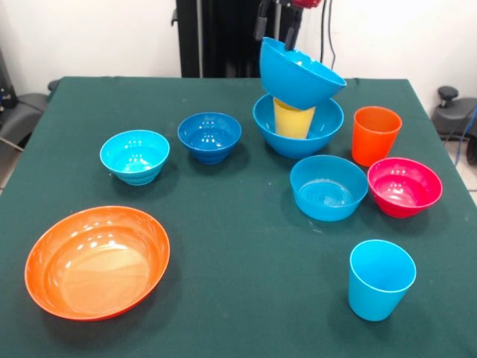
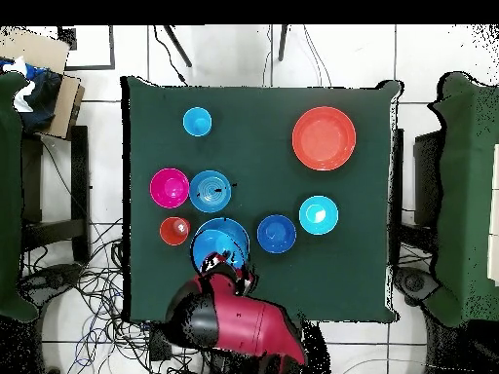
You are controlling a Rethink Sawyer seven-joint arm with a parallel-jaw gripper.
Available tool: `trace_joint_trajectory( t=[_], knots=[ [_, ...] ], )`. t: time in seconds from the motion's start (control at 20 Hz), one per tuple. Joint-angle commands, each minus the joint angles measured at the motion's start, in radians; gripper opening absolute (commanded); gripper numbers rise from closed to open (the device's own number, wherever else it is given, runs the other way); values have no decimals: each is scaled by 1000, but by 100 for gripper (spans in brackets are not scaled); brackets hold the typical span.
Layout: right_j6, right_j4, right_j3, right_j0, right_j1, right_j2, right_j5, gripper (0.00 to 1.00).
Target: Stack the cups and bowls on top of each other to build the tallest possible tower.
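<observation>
Claw point(image 1: 289, 33) open, letting go of tilted blue bowl point(image 1: 302, 74), resting on yellow cup point(image 1: 293, 119) standing in second blue bowl point(image 1: 326, 128), far tabletop point(image 1: 223, 194).

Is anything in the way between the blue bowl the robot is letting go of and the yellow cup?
Nothing visible. The hand is letting go of the tilted blue bowl right on the yellow cup, which stands inside another large blue bowl.

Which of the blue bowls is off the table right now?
The large blue plastic bowl, tilted and being let go by the pincer, on the yellow plastic cup in the second large blue bowl. The others rest on the cloth.
</observation>
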Motion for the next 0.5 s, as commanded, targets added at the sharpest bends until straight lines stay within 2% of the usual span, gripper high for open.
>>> trace_joint_trajectory(
  t=[0.05, 0.25, 0.5],
  knots=[
    [66, 0, -61, 22, -57, 41, 216, 100],
    [63, -8, -61, 17, -85, 42, 254, 100],
    [74, -13, -54, 15, -81, 49, 240, 100]
  ],
)
